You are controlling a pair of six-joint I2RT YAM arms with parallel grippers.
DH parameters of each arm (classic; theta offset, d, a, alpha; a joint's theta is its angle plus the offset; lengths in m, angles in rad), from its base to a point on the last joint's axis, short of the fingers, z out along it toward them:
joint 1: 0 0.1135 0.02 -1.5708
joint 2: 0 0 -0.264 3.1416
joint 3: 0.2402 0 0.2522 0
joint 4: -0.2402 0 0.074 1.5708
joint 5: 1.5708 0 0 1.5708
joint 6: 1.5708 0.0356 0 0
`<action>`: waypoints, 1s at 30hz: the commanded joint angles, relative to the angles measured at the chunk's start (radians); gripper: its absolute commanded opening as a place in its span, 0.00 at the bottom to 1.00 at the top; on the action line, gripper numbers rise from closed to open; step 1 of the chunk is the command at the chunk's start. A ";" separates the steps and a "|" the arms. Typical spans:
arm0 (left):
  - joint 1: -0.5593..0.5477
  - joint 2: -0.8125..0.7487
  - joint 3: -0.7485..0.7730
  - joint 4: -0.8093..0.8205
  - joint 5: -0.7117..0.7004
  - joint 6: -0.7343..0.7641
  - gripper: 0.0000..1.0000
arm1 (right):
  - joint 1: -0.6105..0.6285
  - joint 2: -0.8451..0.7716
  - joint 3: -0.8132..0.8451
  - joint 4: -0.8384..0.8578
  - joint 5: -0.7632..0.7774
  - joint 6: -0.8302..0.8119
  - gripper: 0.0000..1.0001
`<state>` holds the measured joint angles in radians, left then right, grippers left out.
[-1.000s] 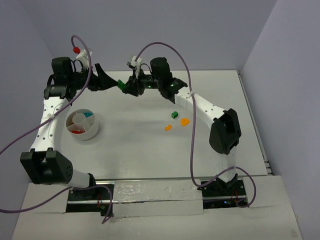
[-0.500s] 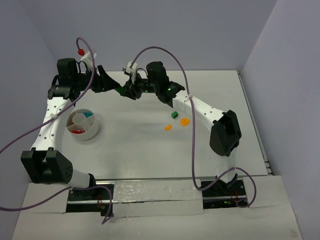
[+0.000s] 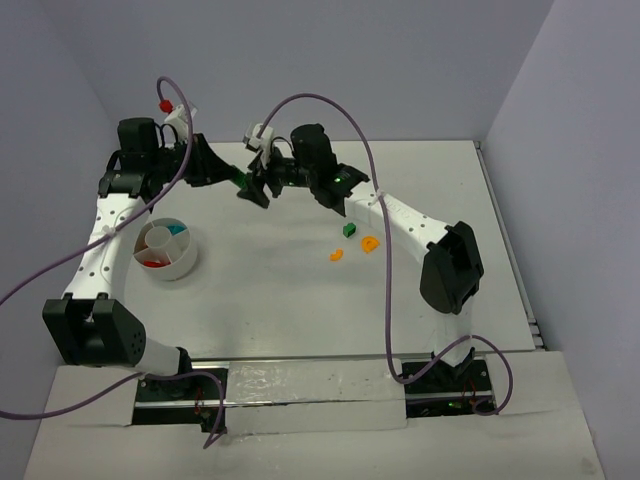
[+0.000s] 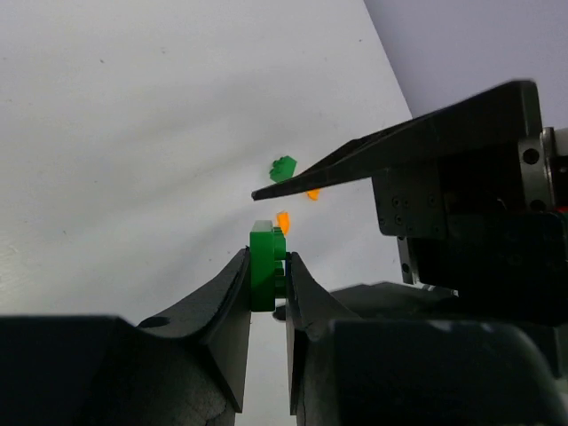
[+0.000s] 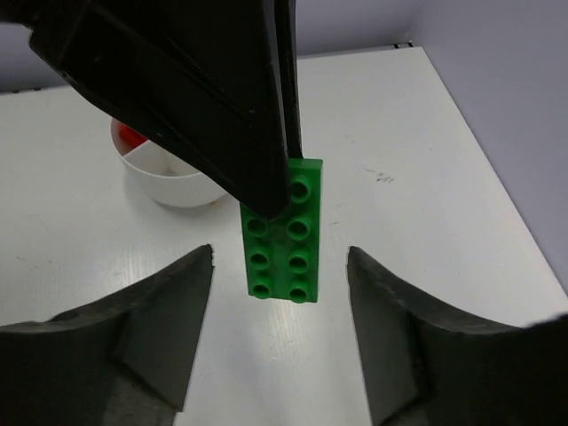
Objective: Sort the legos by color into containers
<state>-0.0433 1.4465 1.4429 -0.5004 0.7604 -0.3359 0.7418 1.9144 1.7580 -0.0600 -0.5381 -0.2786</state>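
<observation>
A flat green brick (image 3: pixel 241 181) hangs in the air at the back of the table, with my left gripper (image 3: pixel 232 178) shut on its end. In the left wrist view the brick (image 4: pixel 263 266) stands on edge between the two pads. My right gripper (image 5: pixel 280 257) is open, and its fingers stand apart on either side of the brick (image 5: pixel 284 235) without touching it. The round white bowl (image 3: pixel 186 262) sits at the left, with a cyan piece (image 3: pixel 177 229) and a red piece (image 3: pixel 152 263) in separate compartments. A small green lego (image 3: pixel 348 229) and two orange legos (image 3: pixel 370 242) (image 3: pixel 336 255) lie on the table.
The two arms meet nose to nose at the back, above the white table (image 3: pixel 270 300). Purple cables (image 3: pixel 330 100) arch over both arms. Grey walls close off the back and the sides.
My left gripper has shut on the green brick, and my right gripper, which held it before, has opened. My left wrist has shifted slightly right, and my right wrist slightly left.
</observation>
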 commanded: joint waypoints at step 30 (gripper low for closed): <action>0.040 -0.075 -0.102 -0.418 -0.694 0.420 0.00 | -0.213 -0.023 -0.034 -0.153 0.099 0.141 1.00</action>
<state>-0.0067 1.3389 1.2938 -0.9032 0.1102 0.0615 0.5403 1.8860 1.6780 -0.2028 -0.4219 -0.1684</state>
